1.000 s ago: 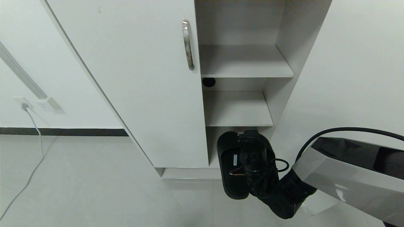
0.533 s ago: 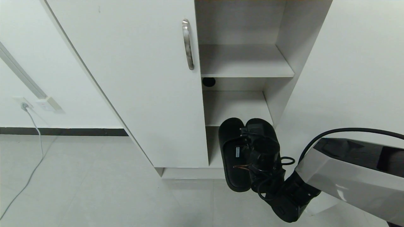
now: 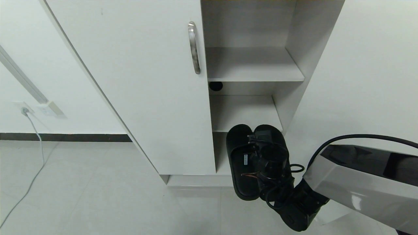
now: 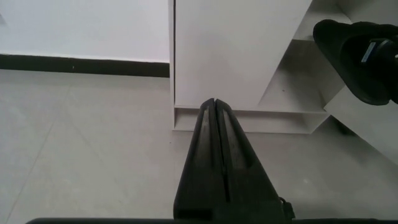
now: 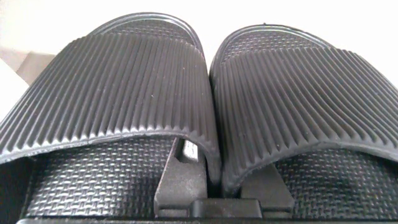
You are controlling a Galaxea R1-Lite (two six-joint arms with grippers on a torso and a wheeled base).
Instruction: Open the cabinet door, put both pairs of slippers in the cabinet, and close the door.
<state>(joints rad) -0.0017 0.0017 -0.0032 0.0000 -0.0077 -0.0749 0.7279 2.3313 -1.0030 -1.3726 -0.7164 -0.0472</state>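
A pair of black slippers (image 3: 243,160) hangs side by side in front of the cabinet's open right half, toes level with the edge of the middle shelf (image 3: 243,112). My right gripper (image 5: 214,171) is shut on the slippers, its fingers (image 5: 180,180) reaching under the ribbed straps and pinching the inner walls together. The cabinet's left door (image 3: 147,81) is closed, with a metal handle (image 3: 194,47). My left gripper (image 4: 214,104) is shut with nothing in it, low over the floor and facing the cabinet base, the slippers (image 4: 354,53) farther off.
The open side has an upper shelf (image 3: 251,65) and a bottom compartment (image 3: 220,156), with a dark round hole (image 3: 215,86) in the back panel. A white panel (image 3: 359,81) stands right of the opening. A wall socket (image 3: 24,109) and its cable (image 3: 36,169) are at the left.
My right gripper has lifted the slippers and carried them up toward the middle shelf. The head view has shifted slightly.
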